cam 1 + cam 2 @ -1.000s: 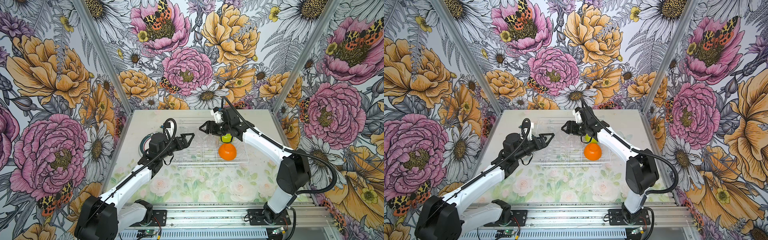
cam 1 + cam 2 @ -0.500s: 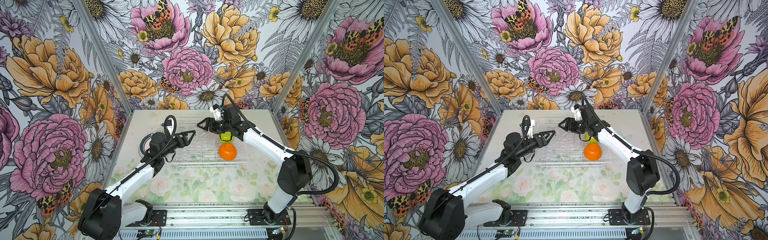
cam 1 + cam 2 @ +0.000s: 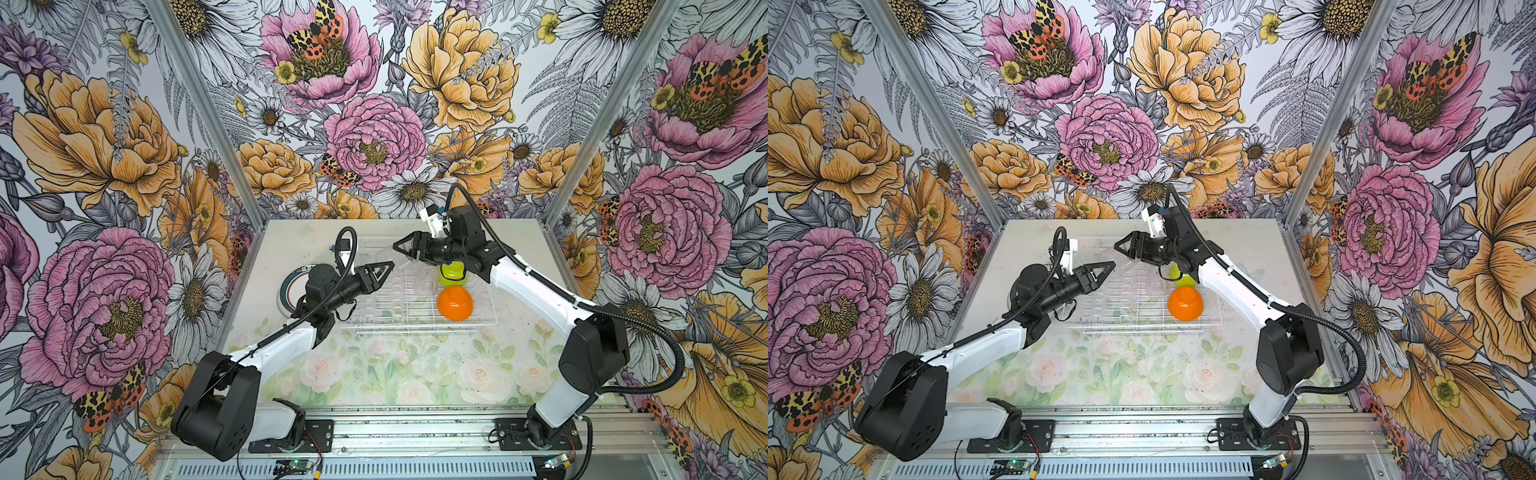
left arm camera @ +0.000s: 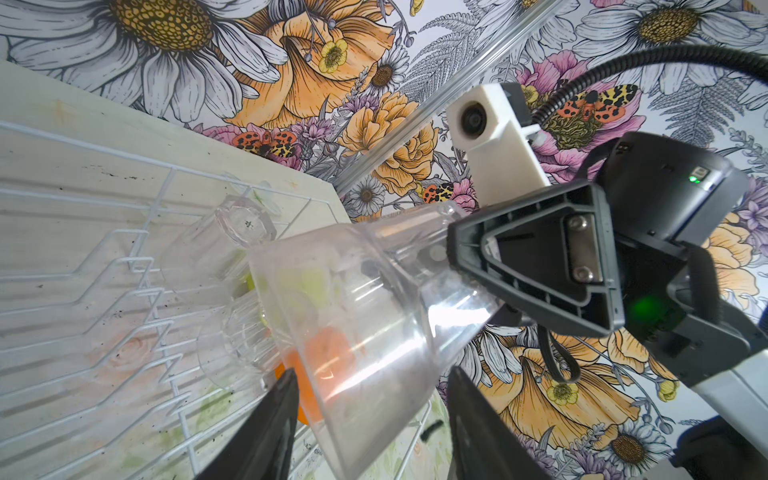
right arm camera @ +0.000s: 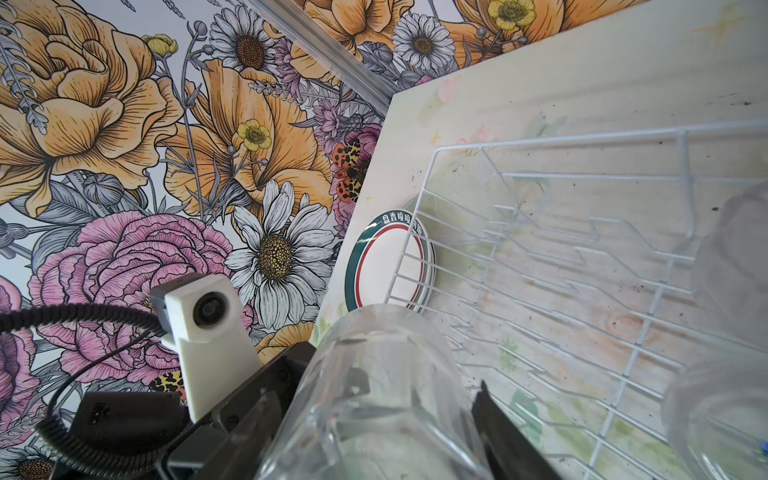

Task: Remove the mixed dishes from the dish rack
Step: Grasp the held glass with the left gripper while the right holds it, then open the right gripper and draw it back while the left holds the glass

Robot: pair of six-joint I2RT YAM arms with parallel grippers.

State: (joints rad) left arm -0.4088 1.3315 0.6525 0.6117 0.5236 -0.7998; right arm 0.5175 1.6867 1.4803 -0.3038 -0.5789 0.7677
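Note:
My right gripper (image 3: 401, 247) is shut on the base end of a clear tumbler (image 4: 365, 291) and holds it level above the back left of the dish rack (image 3: 415, 328). Facing it, my left gripper (image 3: 384, 268) stands open, with its fingers (image 4: 270, 419) on either side of the tumbler's open rim. A narrow gap shows at one finger. In the right wrist view the tumbler (image 5: 374, 395) fills the space between the jaws. An orange bowl (image 3: 455, 303) and a lime-green bowl (image 3: 453, 272) sit upside down in the rack's right part. Two more tumblers (image 4: 232, 249) lie in the rack.
A white plate with a teal-and-red rim (image 3: 289, 291) lies on the table just left of the rack, under my left arm. Flowered walls close in the table at the left, back and right. The rack's upright prongs (image 5: 582, 257) stand below both grippers.
My left gripper has reached further right toward the tumbler and narrowed its jaws around the rim. My right gripper has drifted slightly left with the tumbler still held.

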